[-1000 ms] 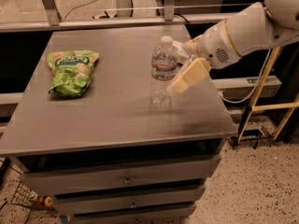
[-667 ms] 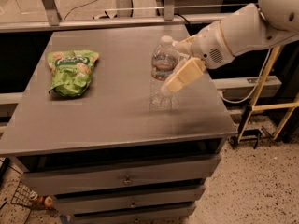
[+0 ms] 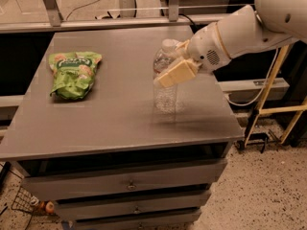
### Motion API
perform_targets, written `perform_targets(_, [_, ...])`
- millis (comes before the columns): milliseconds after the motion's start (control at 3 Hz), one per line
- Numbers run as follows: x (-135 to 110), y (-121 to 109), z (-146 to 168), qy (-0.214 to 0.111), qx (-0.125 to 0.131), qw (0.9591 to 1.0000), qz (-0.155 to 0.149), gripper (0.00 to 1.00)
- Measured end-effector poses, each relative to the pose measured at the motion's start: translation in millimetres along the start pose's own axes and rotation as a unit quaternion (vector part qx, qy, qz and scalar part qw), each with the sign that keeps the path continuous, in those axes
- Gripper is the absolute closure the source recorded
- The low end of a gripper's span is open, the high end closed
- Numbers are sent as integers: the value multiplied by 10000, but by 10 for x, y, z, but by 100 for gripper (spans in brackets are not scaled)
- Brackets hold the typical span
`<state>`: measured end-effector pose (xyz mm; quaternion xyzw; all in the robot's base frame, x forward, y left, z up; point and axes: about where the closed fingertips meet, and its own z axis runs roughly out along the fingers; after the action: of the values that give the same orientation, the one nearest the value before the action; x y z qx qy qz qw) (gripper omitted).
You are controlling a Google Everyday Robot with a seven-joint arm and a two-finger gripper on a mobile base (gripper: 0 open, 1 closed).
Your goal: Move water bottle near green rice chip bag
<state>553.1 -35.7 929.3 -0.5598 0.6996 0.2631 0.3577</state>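
The water bottle [image 3: 166, 96], clear ribbed plastic with a white cap, stands upright on the grey table [image 3: 120, 119], right of centre. My gripper [image 3: 175, 71] reaches in from the right on a white arm and sits at the bottle's middle, covering its label band. The green rice chip bag [image 3: 73, 74] lies flat at the table's left side, well apart from the bottle.
The table top is a cabinet with drawers [image 3: 129, 183] below. A metal rail [image 3: 144, 20] runs behind the far edge. A yellow-framed stand [image 3: 276, 104] and cables are on the floor to the right. A wire basket [image 3: 29, 202] sits at the lower left.
My gripper has moved left from beside the bottle to across its middle. The bottle and the bag have stayed in place.
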Motion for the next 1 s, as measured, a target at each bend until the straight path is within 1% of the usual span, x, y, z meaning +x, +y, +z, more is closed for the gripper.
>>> perform_targets(333, [-107, -15, -37, -252, -124, 9996, 10, 64])
perform_targets(667, [-346, -135, -213, -536, -183, 9983, -163, 95])
perform_targets(1000, [-339, -120, -181, -519, -193, 9983, -157, 100])
